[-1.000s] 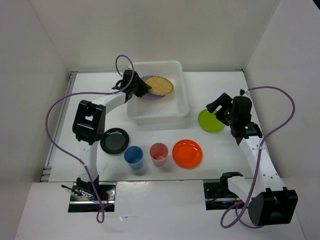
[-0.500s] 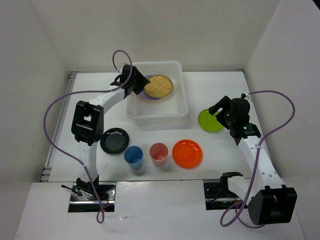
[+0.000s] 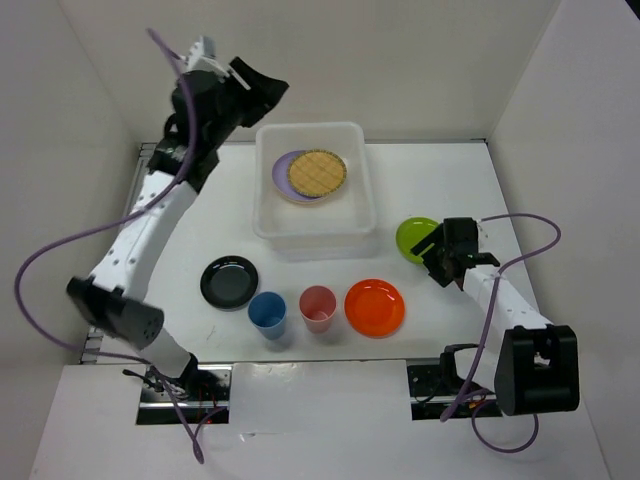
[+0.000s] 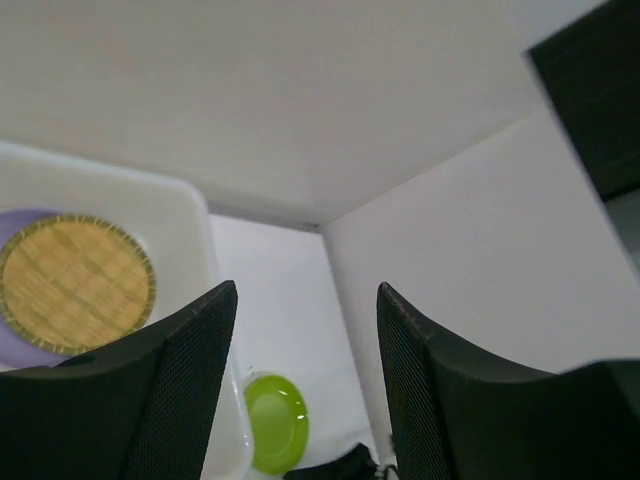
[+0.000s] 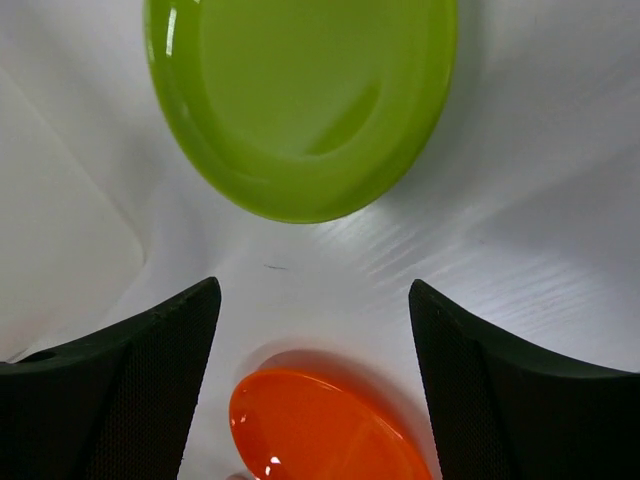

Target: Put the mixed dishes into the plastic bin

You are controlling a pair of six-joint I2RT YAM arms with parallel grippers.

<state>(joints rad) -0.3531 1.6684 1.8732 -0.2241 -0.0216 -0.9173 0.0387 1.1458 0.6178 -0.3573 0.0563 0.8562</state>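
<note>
I saw a white table point(image 3: 470, 180) boxed in by three plain white panels: a back wall point(image 3: 400, 60), a left wall point(image 3: 50, 180) and a right wall point(image 3: 590, 130). A ribbed grey metal strip point(image 3: 90, 350) ran along the table's left edge. A white ledge point(image 3: 320, 420) lay across the near side. My left wrist feed showed the back and right walls meeting in a corner.

Stacked plates point(image 3: 317, 173) lie in the bin point(image 3: 310, 128), cups point(image 3: 268, 312) before it.
</note>
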